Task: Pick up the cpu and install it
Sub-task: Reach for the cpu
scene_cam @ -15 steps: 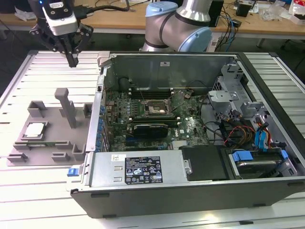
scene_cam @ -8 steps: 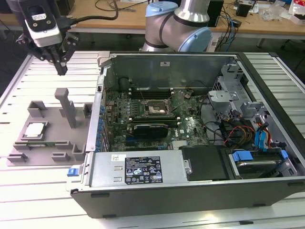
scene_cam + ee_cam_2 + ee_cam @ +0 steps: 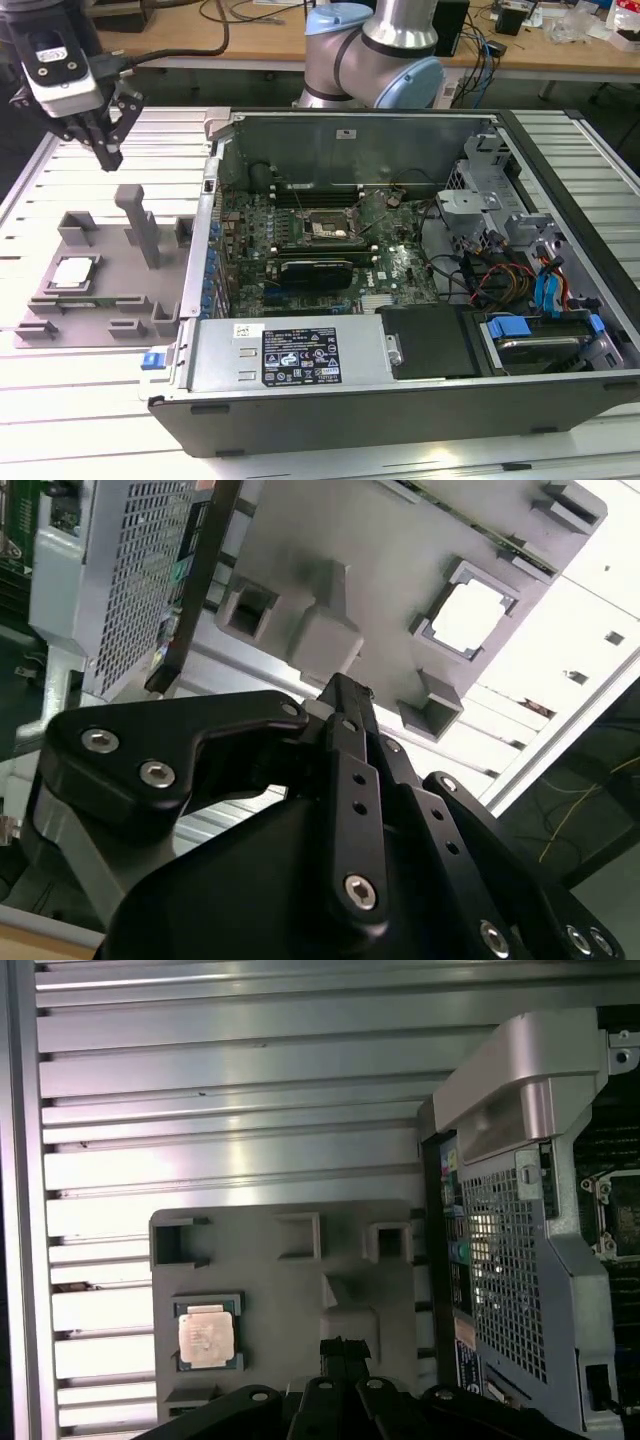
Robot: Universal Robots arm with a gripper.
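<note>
**CPU resting in its tray**

The cpu (image 3: 75, 272), a flat square with a shiny silver top, sits in a recess of the matte grey moulded tray (image 3: 118, 290) (beside the open metal case (image 3: 400, 400)). Above the tray hangs the gripper (image 3: 107, 155), its black fingers apparently pressed together, holding nothing.

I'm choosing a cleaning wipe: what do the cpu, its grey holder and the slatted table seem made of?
The cpu: shiny silver top, likely bare metal, thin greenish rim. The grey holder: matte, even grey, blocky, probably plastic. The slatted table: bright ribbed slats with streaky glare, likely aluminium.
</note>
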